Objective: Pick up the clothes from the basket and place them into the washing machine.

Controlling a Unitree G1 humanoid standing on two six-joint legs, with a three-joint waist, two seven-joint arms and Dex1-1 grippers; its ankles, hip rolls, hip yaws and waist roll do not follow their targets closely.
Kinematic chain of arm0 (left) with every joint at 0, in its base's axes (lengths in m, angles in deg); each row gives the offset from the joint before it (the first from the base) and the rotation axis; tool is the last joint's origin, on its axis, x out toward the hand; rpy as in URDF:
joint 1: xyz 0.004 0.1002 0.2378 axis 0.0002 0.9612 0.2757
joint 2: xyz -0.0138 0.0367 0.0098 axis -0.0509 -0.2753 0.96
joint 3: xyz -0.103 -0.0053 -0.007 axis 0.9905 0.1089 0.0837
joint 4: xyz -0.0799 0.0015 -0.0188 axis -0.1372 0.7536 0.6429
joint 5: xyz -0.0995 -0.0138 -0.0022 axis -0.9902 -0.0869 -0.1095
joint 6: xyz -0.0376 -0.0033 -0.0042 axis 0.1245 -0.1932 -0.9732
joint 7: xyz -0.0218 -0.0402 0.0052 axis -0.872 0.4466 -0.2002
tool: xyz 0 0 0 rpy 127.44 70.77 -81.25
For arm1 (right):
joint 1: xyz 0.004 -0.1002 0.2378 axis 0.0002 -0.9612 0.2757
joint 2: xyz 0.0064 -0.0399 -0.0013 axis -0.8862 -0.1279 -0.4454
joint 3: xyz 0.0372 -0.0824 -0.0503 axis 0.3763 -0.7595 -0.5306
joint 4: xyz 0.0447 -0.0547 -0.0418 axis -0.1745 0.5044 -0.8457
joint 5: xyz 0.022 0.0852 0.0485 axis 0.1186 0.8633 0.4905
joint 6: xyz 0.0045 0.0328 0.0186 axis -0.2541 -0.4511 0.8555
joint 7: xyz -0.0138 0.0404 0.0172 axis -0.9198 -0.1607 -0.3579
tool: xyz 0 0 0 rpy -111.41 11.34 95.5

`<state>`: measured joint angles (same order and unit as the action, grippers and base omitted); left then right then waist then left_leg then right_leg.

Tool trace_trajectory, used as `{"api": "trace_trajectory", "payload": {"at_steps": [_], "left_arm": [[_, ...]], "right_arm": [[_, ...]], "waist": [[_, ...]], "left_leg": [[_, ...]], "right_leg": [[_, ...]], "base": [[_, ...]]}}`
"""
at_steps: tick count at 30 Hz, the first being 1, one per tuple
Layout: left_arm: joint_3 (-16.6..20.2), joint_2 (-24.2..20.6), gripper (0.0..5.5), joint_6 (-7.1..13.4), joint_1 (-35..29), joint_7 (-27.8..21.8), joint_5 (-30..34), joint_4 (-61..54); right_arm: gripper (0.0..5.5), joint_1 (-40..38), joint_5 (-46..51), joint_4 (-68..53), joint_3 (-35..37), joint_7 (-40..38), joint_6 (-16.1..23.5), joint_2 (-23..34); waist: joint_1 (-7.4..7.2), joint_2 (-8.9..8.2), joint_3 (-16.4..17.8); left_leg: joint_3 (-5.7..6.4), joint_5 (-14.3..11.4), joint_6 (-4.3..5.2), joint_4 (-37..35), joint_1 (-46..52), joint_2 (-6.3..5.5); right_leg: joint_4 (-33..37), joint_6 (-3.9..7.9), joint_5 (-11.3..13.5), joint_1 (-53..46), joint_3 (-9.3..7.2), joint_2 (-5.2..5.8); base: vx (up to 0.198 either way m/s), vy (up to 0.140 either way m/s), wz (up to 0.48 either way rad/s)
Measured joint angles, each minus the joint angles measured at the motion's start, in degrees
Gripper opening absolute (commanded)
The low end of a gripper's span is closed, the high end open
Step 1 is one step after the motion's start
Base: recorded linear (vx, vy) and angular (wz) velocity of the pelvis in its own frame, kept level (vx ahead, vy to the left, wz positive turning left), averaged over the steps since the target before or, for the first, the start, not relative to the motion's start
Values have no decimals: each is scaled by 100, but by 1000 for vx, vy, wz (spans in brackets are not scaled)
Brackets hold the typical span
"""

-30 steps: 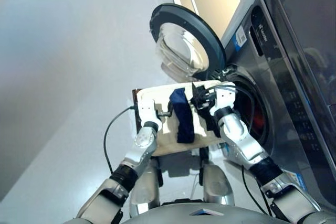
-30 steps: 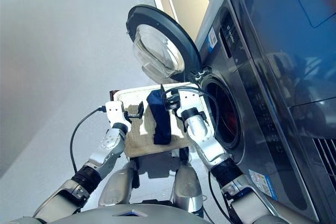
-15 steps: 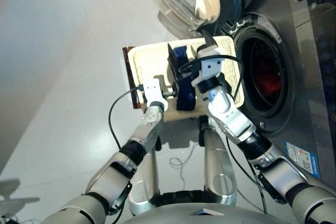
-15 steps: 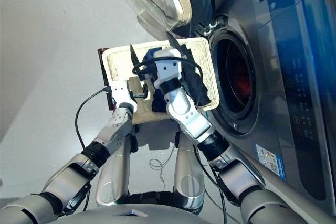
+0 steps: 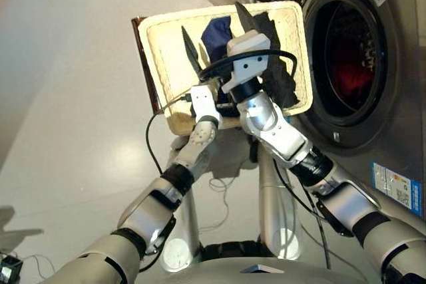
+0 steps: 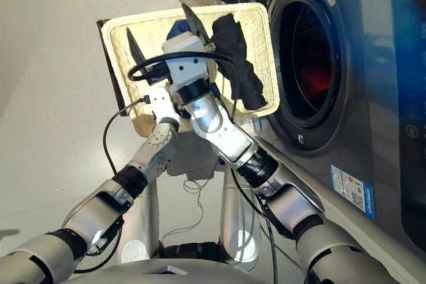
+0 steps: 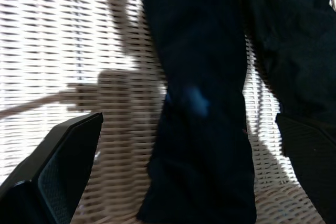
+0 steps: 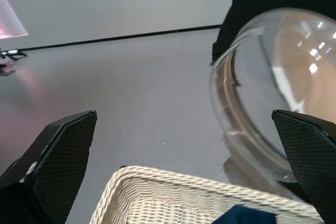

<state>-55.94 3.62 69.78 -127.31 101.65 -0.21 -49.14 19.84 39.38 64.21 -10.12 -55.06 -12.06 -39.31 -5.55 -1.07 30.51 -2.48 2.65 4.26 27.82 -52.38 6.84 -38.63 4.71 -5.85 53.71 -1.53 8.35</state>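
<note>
You are in a laundry area; a grey front-loading washing machine (image 5: 373, 51) stands on smooth pale floor (image 5: 73, 98); beside its drum sits a wicker basket (image 5: 163, 51) of clothes (image 6: 238, 64).

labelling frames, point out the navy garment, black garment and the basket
navy garment (image 7: 199, 77), left wrist view, middle of the roll
black garment (image 6: 239, 64), right eye view, mid-length
basket (image 6: 263, 44), right eye view, rim beside the drum
</note>
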Motion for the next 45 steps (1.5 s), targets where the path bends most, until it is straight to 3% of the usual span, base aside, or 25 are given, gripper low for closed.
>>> {"api": "trace_trajectory", "payload": {"at_steps": [9, 15, 25, 32, 44, 45], "left_arm": [[-116, 10, 550, 17, -231, -16, -123, -4], [-153, 51, 550, 14, -440, 42, -121, 245], [-144, 185, 550, -78, -967, 176, -115, 950], [-143, 186, 550, -121, -1002, 185, -116, 1020], [-143, 188, 550, -222, -1177, 189, -118, 1131], [-149, 188, 442, -226, -1196, 189, -116, 1155]], "right_arm": [[550, 292, -1, 2, -105, 16, 11, -213], [550, 464, -1, 3, -222, 71, 10, -311], [550, 773, 2, -2, -386, 78, 11, -517], [550, 776, 58, -17, -425, 124, 12, -516], [550, 779, 261, -43, -434, 190, 12, -516], [550, 779, 277, -43, -434, 191, 12, -515]], "waist": [[-49, -62, -12], [-61, -85, -7], [-60, -85, -7], [-68, -85, -7], [-74, -85, -7], [-75, -85, -7]], "left_leg": [[71, -86, 25, 268, -399, 11], [85, -150, 94, 466, -689, 103], [79, -256, 147, 723, -999, 201], [49, -280, 171, 729, -1050, 262], [49, -324, 195, 819, -1076, 293], [49, -330, 192, 830, -1084, 296]], "right_leg": [[-351, -38, -112, 409, -18, 5], [-463, -83, -145, 691, 11, -76], [-712, -131, -204, 1026, 43, -115], [-724, -148, -205, 1109, 89, -185], [-728, -160, -220, 1115, 83, -199], [-730, -159, -220, 1116, 81, -200]], "base": [[-6, -4, 3], [39, -4, -23], [0, 0, 0], [0, 0, 0], [0, 0, 0], [0, 0, 0]]}}
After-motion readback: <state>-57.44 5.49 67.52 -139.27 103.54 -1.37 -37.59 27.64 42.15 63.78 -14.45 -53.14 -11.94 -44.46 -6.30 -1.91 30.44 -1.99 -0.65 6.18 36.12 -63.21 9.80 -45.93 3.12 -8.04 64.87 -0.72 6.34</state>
